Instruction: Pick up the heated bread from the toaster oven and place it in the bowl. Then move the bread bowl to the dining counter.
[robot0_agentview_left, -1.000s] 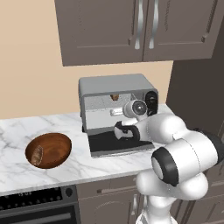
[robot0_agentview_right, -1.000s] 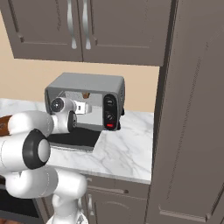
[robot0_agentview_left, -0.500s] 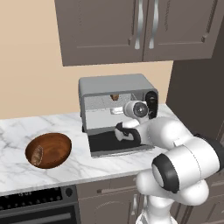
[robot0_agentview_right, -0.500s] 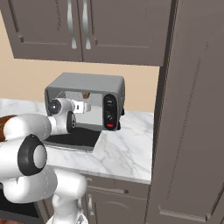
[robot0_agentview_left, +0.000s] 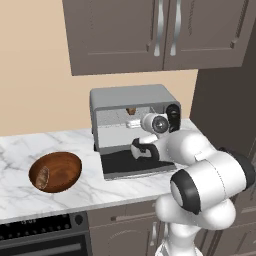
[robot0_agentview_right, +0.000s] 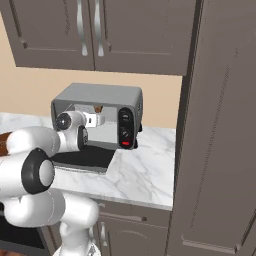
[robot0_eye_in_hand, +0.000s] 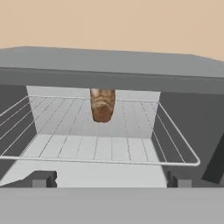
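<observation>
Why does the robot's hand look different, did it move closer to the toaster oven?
No. The gripper has mainly tilted upward, and is no nearer the toaster oven opening.

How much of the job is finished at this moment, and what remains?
Done: the toaster oven door is down. In hand: the open, empty hand faces the heated bread at the back of the wire rack. Left: grasp the bread, put it in the bowl, carry the bowl to the dining counter.

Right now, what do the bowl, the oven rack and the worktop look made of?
Bowl: looks like wood, reddish-brown with visible grain, slight sheen. Wire rack: thin pale bars, probably metal. Worktop: white with grey veins, likely polished marble or an imitation.
</observation>
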